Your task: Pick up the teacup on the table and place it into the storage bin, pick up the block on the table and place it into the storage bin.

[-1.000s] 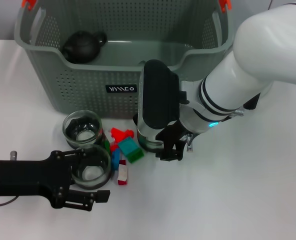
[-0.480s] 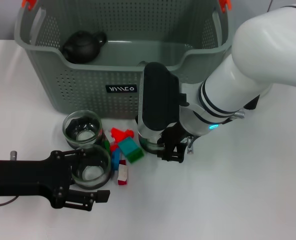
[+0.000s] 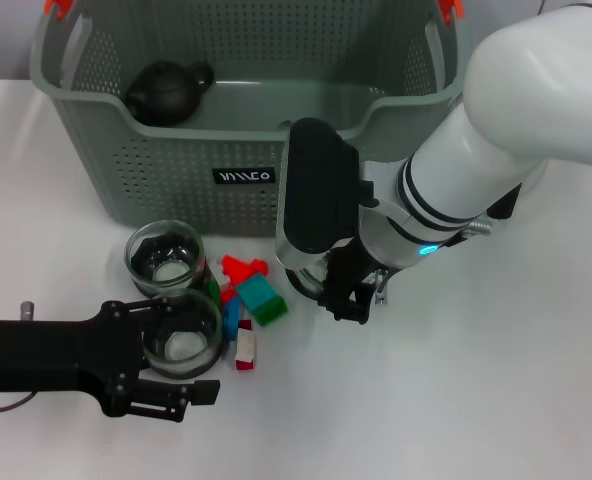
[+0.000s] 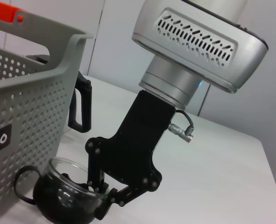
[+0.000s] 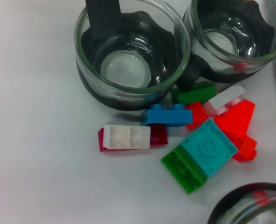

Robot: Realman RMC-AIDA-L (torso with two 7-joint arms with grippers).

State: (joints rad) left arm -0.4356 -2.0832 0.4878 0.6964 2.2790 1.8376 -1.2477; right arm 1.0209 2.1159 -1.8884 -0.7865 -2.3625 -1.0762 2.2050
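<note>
glass teacup [image 4: 58,196] sits clamped in the right tool [image 4: 103,205] beside the storage bin [image 3: 176,180], while the left tool [image 3: 166,375] rests apart around another cup [image 3: 181,335].

Since a second ago, shifted a little rightward: black right gripper [image 3: 344,300], closing on the dark-bottomed glass teacup [image 3: 304,281] on the white table [image 3: 476,400].

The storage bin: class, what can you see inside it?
Inside the storage bin, a dark teapot sits in its far left corner. The right claw's arm covers part of the interior.
</note>
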